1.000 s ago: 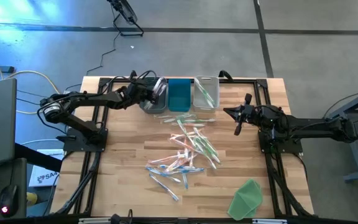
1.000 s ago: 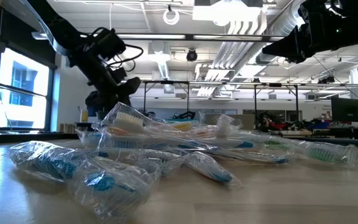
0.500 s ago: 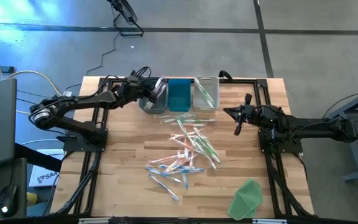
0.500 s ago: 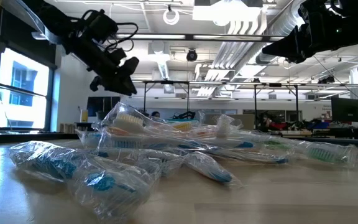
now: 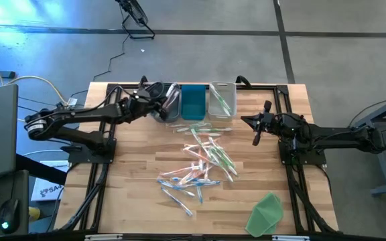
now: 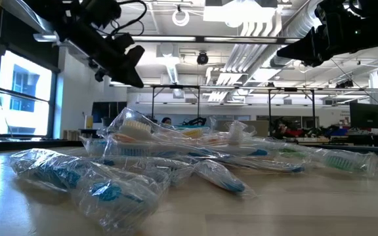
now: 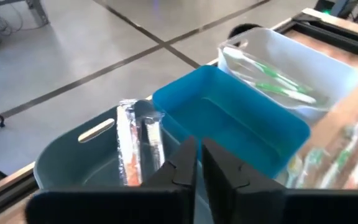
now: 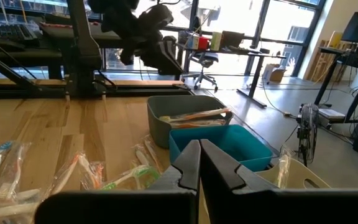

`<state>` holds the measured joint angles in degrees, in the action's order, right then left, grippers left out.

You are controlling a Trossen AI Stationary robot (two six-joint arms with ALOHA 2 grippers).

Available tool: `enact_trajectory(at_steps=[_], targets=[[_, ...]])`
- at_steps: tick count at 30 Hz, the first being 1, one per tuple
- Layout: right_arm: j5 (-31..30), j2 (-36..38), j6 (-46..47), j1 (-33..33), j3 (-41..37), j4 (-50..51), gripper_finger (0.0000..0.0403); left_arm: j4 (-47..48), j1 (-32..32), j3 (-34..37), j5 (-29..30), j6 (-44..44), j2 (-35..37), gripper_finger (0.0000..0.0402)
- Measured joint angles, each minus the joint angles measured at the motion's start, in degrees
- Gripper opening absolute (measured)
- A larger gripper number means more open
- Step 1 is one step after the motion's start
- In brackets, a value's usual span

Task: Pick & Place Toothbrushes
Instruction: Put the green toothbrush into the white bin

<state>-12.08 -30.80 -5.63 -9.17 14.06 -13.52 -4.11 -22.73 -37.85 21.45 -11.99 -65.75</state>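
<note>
1. We are judging the toothbrushes (image 5: 203, 161) as light, thin sticks, each sealed in a crinkly clear wrapper that looks slippery; pinching across the middle of a handle, wrapper and all, seems safest, since an end grip would probably let one swing or slide.
2. We are seeing most of them lying in a loose heap on the table (image 5: 133, 201), in front of three bins at the far edge.
3. We are finding orange-pink wrapped brushes in the grey bin (image 7: 73, 163), nothing that we can see in the blue bin (image 7: 229, 124), and green brushes in the pale bin (image 7: 303, 68).
4. We are holding the left gripper (image 7: 196, 163) above the grey bin with its fingers pressed together and nothing between them.
5. We are keeping the right gripper (image 8: 197, 163) to the right of the heap, closed and empty, facing the bins.
</note>
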Motion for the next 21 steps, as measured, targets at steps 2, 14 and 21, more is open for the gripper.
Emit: enact_trajectory(at_steps=[2,14,21], targets=[[0.00,0.01,0.00,0.00,0.00,0.00,0.0002,0.68,0.08,0.00,-0.06,0.18,0.65,0.0003],[0.20,0.02,0.02,0.00,0.00,0.00,0.0002,1.25,2.73,0.04,-1.21,1.85,1.61,0.0001],[0.20,0.00,0.06,0.00,0.00,0.00,0.0002,1.30,7.24,0.04,1.54,3.21,1.61,0.0001]])
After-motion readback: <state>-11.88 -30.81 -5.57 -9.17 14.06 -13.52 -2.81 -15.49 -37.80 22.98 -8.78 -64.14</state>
